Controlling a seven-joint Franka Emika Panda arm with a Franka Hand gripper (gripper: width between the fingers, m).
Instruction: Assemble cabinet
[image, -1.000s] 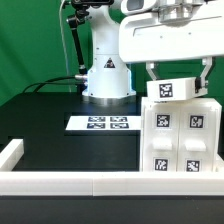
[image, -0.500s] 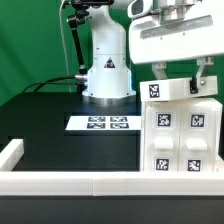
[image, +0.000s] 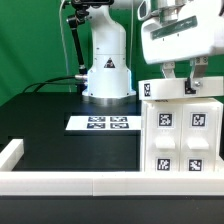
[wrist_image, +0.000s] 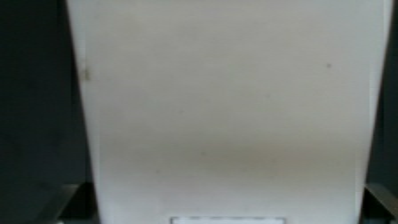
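Note:
The cabinet (image: 180, 135), a white box with several square tags on its front, stands at the exterior view's right on the black table. A white top block (image: 172, 91) with a tag at its left end lies on top of it. My gripper (image: 183, 78) reaches down from above, its fingers (image: 168, 72) either side of this block and shut on it. In the wrist view a flat white face of the top block fills the picture. Dark fingertips (wrist_image: 61, 205) show only at its two edges.
The marker board (image: 103, 124) lies flat in the middle of the table in front of the arm's white base (image: 107, 70). A low white border rail (image: 60, 183) runs along the near edge and turns up at the left corner (image: 10, 153).
The top block's tag has moved toward the exterior view's left, from the block's middle to its left end, as the block turned in my grip. My hand has turned with it.

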